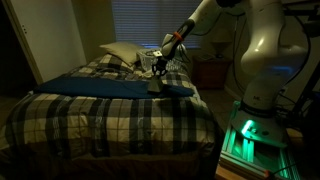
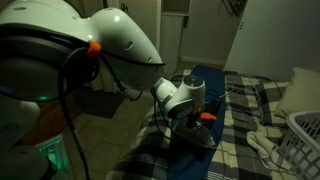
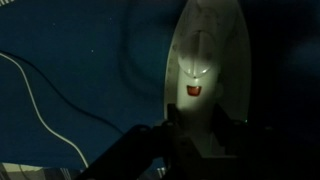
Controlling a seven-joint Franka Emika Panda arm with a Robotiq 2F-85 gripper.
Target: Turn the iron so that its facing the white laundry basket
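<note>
The gripper meets the iron on blue cloth, grip closed on its handle

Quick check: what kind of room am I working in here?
Most likely a bedroom: a bed with a plaid cover, a pillow at its head, window blinds behind it, and a white laundry basket nearby.

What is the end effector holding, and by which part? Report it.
It is holding the iron, by the handle. The end effector sits at the rear of the iron, with a closed grip.
</note>
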